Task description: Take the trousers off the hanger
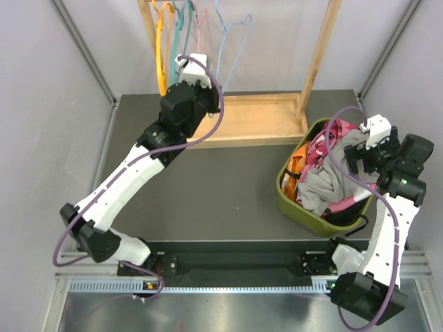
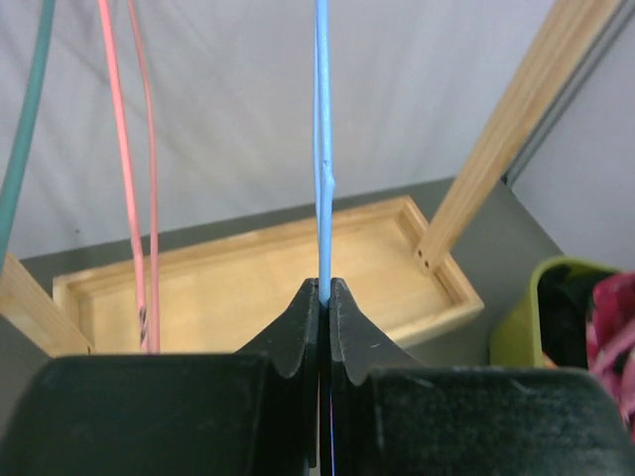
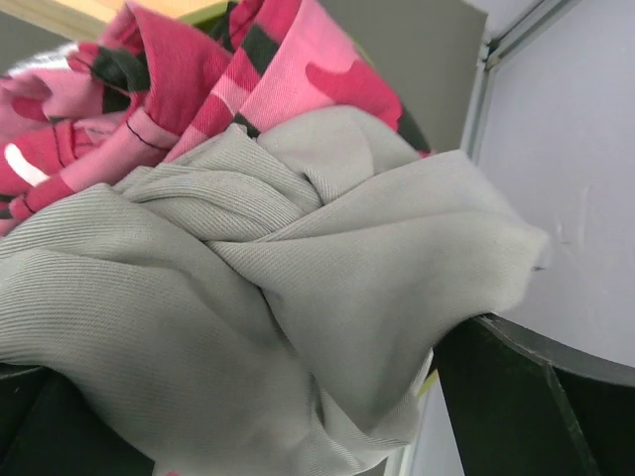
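Though the green tub hides most of the heap, ribbed grey trousers bulge between the wide-spread fingers of the right claw, over pink camouflage trousers. The left claw pinches a thin blue hanger wire tight.

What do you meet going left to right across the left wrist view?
Teal hanger wire → pink hanger wires → blue hanger wire, pinched in the left hand → wooden post → green bin.
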Controlling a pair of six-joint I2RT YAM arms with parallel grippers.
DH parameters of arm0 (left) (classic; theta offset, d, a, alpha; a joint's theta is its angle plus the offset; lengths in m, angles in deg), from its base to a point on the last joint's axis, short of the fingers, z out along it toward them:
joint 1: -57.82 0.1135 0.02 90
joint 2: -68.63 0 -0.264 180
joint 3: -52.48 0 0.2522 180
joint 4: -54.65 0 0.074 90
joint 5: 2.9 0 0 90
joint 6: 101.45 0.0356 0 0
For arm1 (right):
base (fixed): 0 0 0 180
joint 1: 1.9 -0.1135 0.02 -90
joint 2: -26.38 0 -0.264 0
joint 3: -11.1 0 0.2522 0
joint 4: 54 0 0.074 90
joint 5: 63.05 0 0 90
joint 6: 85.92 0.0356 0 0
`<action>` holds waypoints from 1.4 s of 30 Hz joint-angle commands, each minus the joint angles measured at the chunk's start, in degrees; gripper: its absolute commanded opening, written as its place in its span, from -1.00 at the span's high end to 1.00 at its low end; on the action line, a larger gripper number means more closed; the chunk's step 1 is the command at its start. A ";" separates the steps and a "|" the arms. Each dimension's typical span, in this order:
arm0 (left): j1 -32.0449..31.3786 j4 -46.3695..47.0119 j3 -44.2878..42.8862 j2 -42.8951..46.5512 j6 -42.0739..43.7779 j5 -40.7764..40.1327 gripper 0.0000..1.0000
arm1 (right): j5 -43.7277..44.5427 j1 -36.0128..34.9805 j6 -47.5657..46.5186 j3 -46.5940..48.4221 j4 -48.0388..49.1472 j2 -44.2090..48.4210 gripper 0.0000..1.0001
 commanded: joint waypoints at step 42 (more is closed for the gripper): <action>9.93 -1.51 -4.24 5.07 -10.35 16.77 -0.58 | -2.34 0.29 0.71 13.02 -6.80 1.37 -1.00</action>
